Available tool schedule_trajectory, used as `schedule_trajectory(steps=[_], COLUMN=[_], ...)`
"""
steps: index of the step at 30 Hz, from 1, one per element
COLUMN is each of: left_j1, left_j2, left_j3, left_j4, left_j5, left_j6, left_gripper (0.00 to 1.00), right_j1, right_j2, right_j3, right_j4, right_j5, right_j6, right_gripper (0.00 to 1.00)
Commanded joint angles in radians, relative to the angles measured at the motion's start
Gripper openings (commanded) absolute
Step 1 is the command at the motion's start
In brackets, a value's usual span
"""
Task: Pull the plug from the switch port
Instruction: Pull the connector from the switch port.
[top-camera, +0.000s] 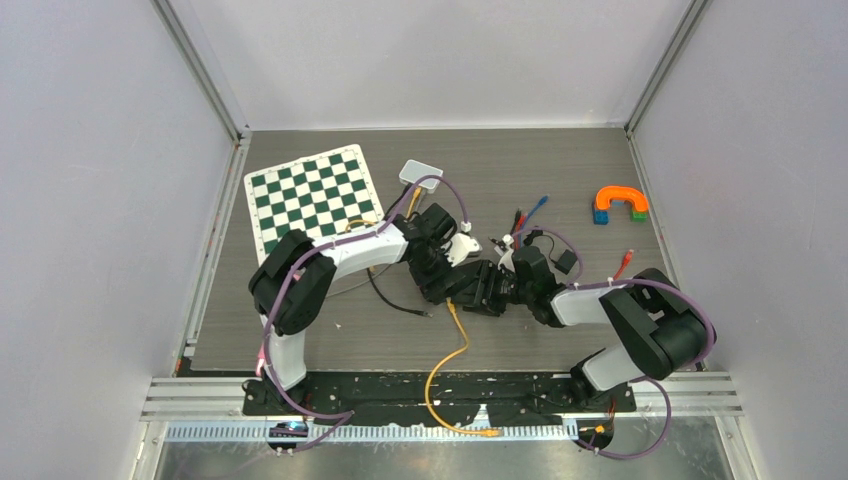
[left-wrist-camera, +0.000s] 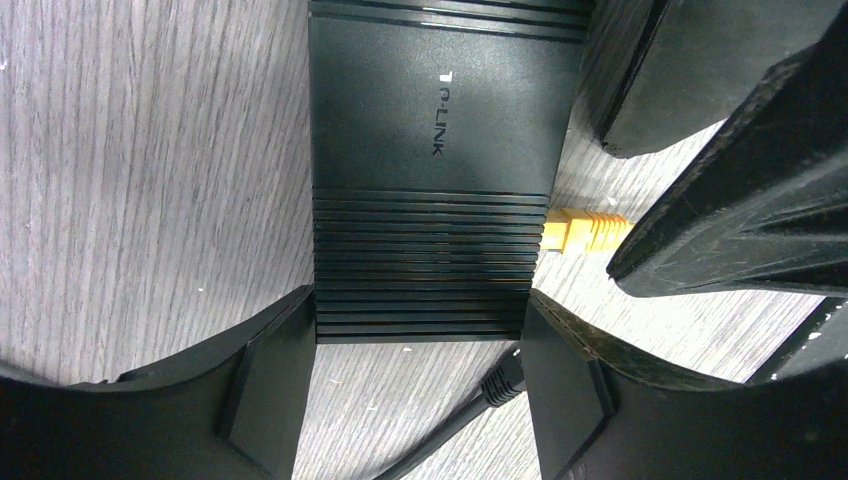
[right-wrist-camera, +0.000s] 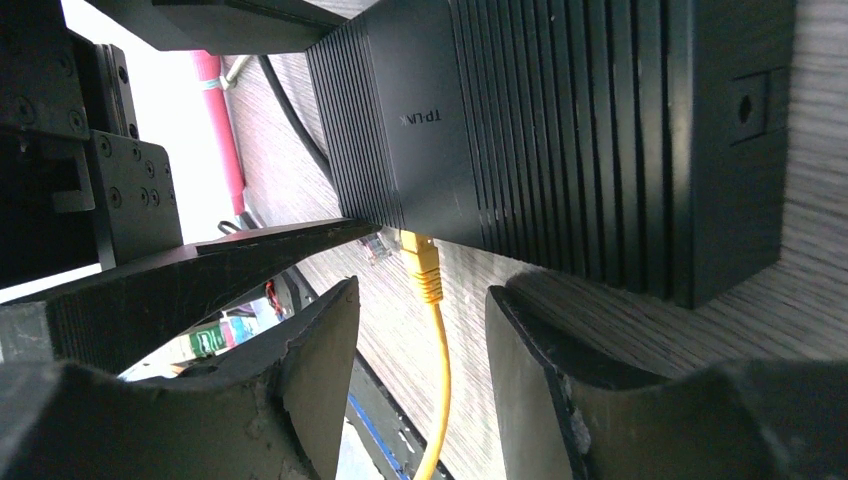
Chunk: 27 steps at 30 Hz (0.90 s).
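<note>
From above, one yellow cable (top-camera: 447, 358) trails off one black switch (left-wrist-camera: 430, 170); left wrist: the left gripper (left-wrist-camera: 418, 335) straddles the switch's end, and I cannot tell whether it is gripping; right wrist: one plug (right-wrist-camera: 420, 262) sits in the switch, with the right gripper (right-wrist-camera: 420, 305) spread wide around the cable.

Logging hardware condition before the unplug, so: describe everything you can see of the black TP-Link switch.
The switch is a black box, seemingly matte plastic, with a TP-LINK logo and ribbed grooves across its top. It lies flat on the wood-grain table. A yellow plug sits in one side port. The open left gripper straddles one end; contact unclear.
</note>
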Motion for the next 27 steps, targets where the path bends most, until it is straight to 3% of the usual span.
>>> schedule_trajectory(steps=[1,3,7,15,18,24,27], left_j1=[0.005,0.004,0.005,0.005,0.004,0.005,0.005], left_j2=[-0.022,-0.028,-0.023,-0.007,0.002,-0.014,-0.029], left_j3=[-0.034,-0.037,-0.016,0.040,0.036,-0.024,-0.051], left_j4=[0.055,0.063,0.045,0.010,0.002,0.042,0.070], left_j5=[0.047,0.030,0.001,-0.001,0.025,0.072,0.096], left_j6=[-0.029,-0.030,-0.006,0.039,0.044,0.013,-0.018], left_gripper=[0.59,0.71,0.83,0.83,0.75,0.47,0.40], right_j1=[0.007,0.008,0.006,0.006,0.006,0.005,0.007], right_j2=[0.020,0.027,0.025,0.021,0.014,-0.003,-0.006], right_j3=[-0.024,-0.029,-0.033,-0.030,-0.028,-0.034,-0.036], right_j4=[0.098,0.114,0.116,0.109,0.101,0.083,0.081], right_j5=[-0.002,-0.002,0.003,0.012,0.017,0.037,0.046], right_j6=[0.048,0.054,0.055,0.053,0.051,0.044,0.046], right_gripper=[0.55,0.55,0.55,0.55,0.55,0.54,0.53])
